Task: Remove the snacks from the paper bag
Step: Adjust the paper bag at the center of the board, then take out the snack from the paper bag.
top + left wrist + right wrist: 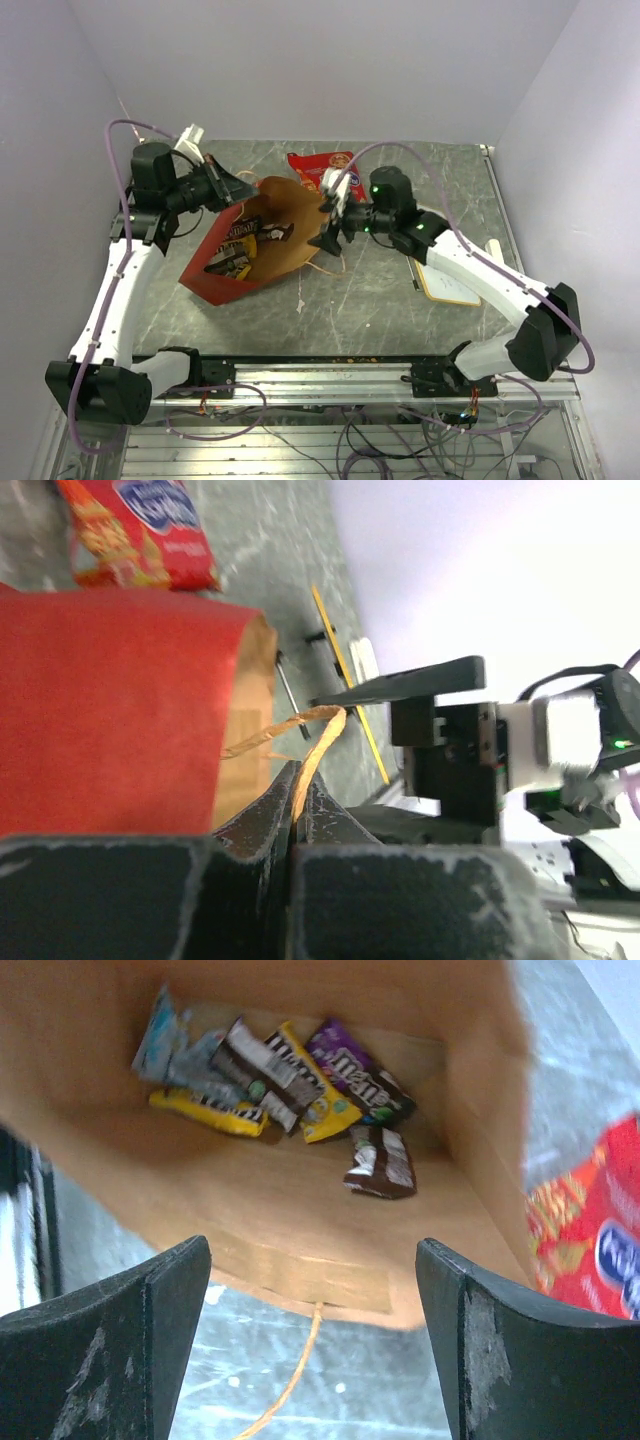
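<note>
Toward the left side of the bench (390, 300), seen from above, the paper bag (215, 285) lies tipped over, its kraft mouth gaping at the right gripper (330, 228). The red crinkly packet (318, 165) sits out near the far edge. At the left wrist, the left gripper (293, 815) pinches the thin string handle (305, 735), probably to hold the mouth up. At the right wrist, the jaws stand wide before the glossy small wrappers (290, 1070) deep inside.

Red paper bag (207, 277) lies open on its side holding perhaps six small wrappers (290, 1070), red packet (315, 165) just behind
</note>
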You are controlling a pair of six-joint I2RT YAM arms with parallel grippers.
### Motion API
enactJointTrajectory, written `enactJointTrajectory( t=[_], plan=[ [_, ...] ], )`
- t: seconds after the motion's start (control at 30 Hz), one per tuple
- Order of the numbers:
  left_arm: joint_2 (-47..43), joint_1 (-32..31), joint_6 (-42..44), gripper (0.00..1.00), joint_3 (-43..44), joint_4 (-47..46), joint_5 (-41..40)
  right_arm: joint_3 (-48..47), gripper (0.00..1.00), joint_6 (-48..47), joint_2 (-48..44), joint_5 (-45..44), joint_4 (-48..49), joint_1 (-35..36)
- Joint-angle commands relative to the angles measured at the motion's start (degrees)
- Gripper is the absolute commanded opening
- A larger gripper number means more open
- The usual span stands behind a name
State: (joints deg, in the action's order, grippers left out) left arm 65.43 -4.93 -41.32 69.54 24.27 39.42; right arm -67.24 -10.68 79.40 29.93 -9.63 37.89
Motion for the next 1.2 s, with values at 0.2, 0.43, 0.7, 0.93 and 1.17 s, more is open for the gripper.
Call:
enactJointTrajectory(
  t=[0.2,0.43,0.7,0.93,1.17],
  plan=[
    [-1.0,-9.1,-4.2,0.07,-1.6,-5.0,0.3,4.8,0.67,-31.2,10.6,-1.4,15.0,9.9],
    [-0.1,-13.0,-5.4,0.07,-0.4,-5.3,-3.1,8.3,0.6,-33.0,15.9,-5.0,21.2,9.8],
    [0.0,-13.0,-1.6,0.07,3.3,0.2,-6.1,14.6,0.69,-34.8,22.5,-8.7,36.1,9.6],
    [1.4,-13.0,-2.4,0.07,3.9,1.7,-5.1,8.7,0.78,-32.8,33.0,-13.2,44.2,9.6],
    [1.7,-13.0,-2.4,0.07,5.4,4.7,-6.1,2.0,0.77,-30.1,42.3,-19.6,48.1,9.4]
  ],
)
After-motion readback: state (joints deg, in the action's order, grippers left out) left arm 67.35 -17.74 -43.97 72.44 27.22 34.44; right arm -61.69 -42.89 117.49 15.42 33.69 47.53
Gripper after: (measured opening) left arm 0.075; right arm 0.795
